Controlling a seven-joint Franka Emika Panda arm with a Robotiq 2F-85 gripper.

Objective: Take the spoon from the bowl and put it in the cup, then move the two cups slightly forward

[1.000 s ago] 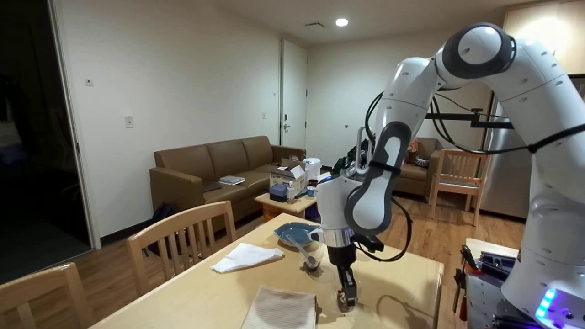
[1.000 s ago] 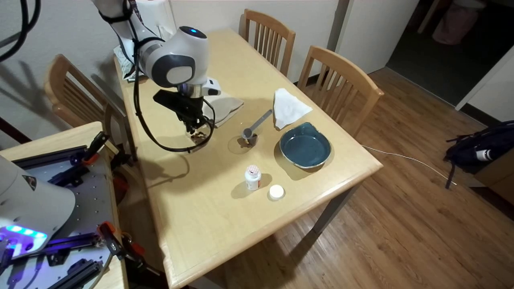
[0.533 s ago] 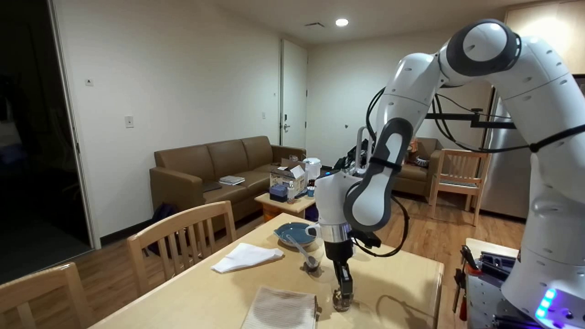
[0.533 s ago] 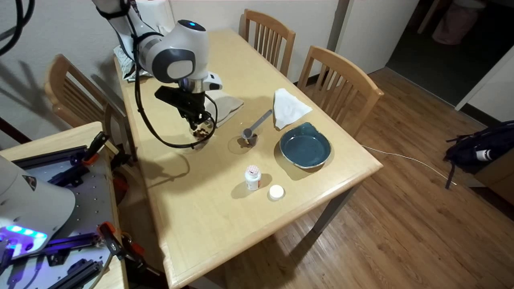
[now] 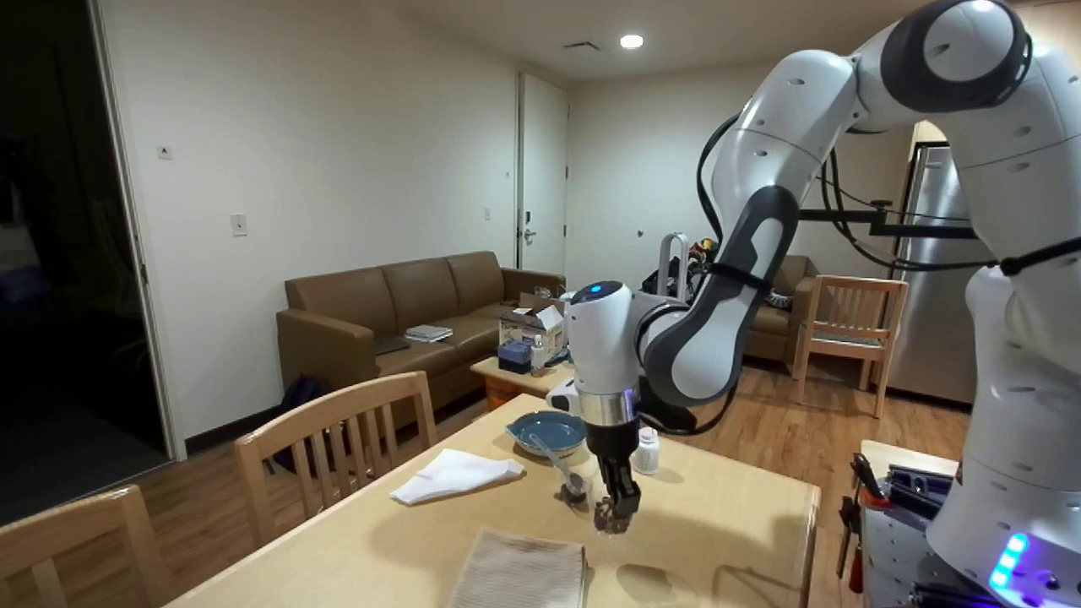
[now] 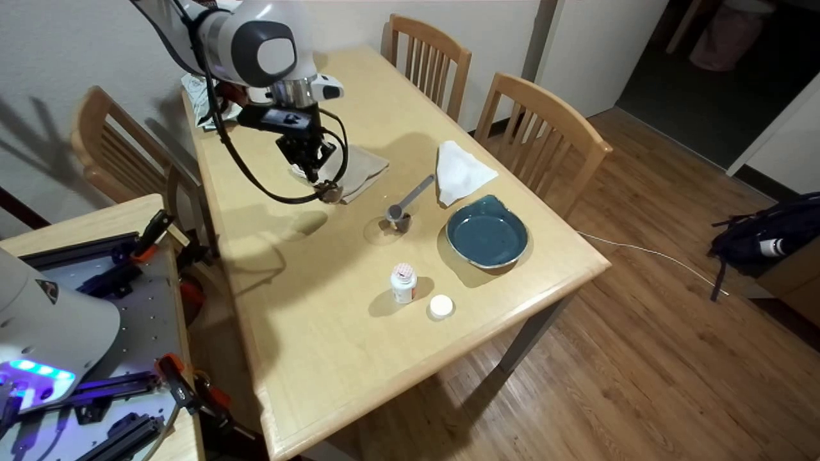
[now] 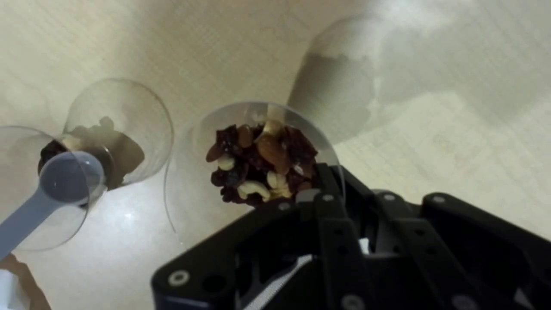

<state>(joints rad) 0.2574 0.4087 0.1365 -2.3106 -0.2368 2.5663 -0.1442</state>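
A clear cup (image 7: pixel 258 163) filled with nuts and dried fruit hangs above the table, its shadow apart from it. My gripper (image 7: pixel 330 170) is shut on its wall, one finger inside the rim and the other outside. In an exterior view the lifted cup (image 5: pixel 610 517) is small beneath the dark fingers. Another clear cup (image 6: pixel 400 223) with a little dark content stands on the table; the grey spoon (image 6: pixel 415 194) leans out of it, scoop end down. That spoon (image 7: pixel 26 219) is at the left of the wrist view. The blue bowl (image 6: pixel 487 234) sits beyond, with nothing in it.
A white napkin (image 6: pixel 461 171) lies close to the spoon's handle. Under and beside the raised cup is a folded beige cloth (image 5: pixel 519 570). A white bottle (image 6: pixel 403 285) and its white cap (image 6: pixel 441 306) stand near the bowl. Chairs (image 5: pixel 338 439) line the table's side.
The nut-filled cup has come up off the table in my gripper. In the exterior views it has moved up in the picture. Spoon, bowl and the other cup have stayed put.
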